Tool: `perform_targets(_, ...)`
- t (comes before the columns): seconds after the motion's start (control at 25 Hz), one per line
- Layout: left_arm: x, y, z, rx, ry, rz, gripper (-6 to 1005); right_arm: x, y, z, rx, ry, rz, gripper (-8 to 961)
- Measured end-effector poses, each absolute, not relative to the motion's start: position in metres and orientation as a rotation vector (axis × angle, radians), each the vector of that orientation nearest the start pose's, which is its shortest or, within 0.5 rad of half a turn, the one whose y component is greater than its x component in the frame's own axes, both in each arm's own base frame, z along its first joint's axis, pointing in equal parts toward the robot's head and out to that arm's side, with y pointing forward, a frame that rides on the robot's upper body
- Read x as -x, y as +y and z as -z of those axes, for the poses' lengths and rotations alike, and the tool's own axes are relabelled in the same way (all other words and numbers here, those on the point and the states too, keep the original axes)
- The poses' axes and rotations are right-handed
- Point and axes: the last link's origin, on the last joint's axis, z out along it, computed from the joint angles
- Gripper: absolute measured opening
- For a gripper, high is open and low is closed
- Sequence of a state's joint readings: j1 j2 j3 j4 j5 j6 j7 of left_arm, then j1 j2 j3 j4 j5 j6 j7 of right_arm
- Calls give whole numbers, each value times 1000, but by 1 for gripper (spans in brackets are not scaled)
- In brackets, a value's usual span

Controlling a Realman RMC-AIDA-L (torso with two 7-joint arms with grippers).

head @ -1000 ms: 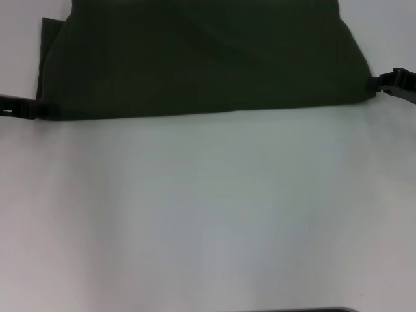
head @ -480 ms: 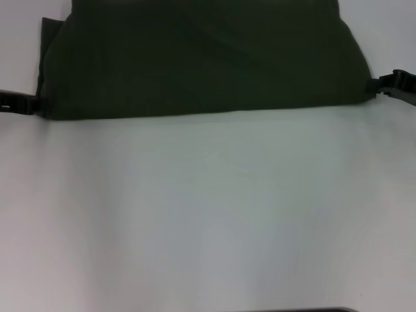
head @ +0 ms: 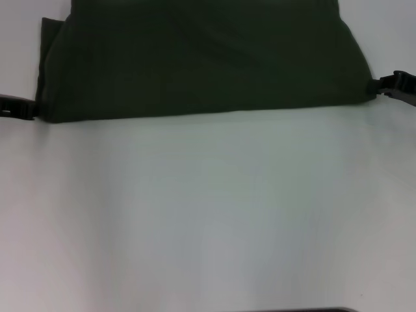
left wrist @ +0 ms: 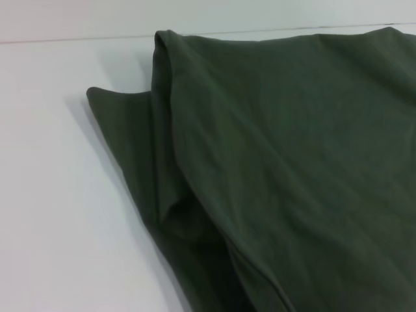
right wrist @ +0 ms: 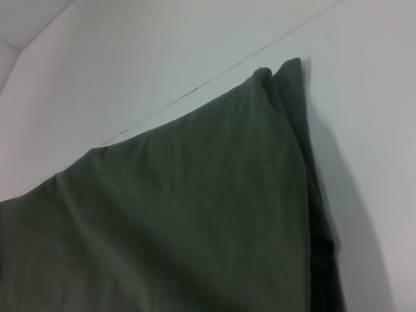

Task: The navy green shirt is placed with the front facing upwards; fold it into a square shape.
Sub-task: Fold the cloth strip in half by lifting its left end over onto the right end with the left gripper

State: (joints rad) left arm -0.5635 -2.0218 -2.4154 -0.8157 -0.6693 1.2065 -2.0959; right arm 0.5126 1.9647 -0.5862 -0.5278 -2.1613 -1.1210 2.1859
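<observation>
The navy green shirt (head: 201, 58) lies folded across the far part of the white table (head: 208, 208), plain green side up, its near folded edge running straight from left to right. No lettering shows. My left gripper (head: 31, 108) sits low on the table, closed on the shirt's near left corner. At the near right corner my right gripper (head: 376, 86) touches the cloth's edge. The left wrist view shows layered folds of the shirt (left wrist: 292, 162) with a lower layer sticking out. In the right wrist view the shirt (right wrist: 195, 214) tapers to a stacked corner.
Bare white tabletop stretches from the shirt's near edge toward me. The table's far edge (right wrist: 195, 84) runs behind the shirt. A dark strip (head: 312, 310) shows at the very bottom of the head view.
My left gripper has slipped slightly leftward, away from the shirt's near left corner. The right gripper and the shirt have hardly moved.
</observation>
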Motion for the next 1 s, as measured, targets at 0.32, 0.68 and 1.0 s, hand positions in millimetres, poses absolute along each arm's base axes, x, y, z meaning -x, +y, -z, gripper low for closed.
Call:
perform_targets(0.32, 337, 362, -60, 2212, -1280, 44, 10, -362, 345, -45, 1931, 1723, -573, 7)
perform_targets(0.68, 341, 348, -65, 2247, -1312, 53, 17, -365, 323, -55, 1979, 1729, -609, 6)
perform_targets(1.0, 341, 324, -67, 2339, -1334, 82, 24, -373, 295, -57, 2026, 1751, -642, 7)
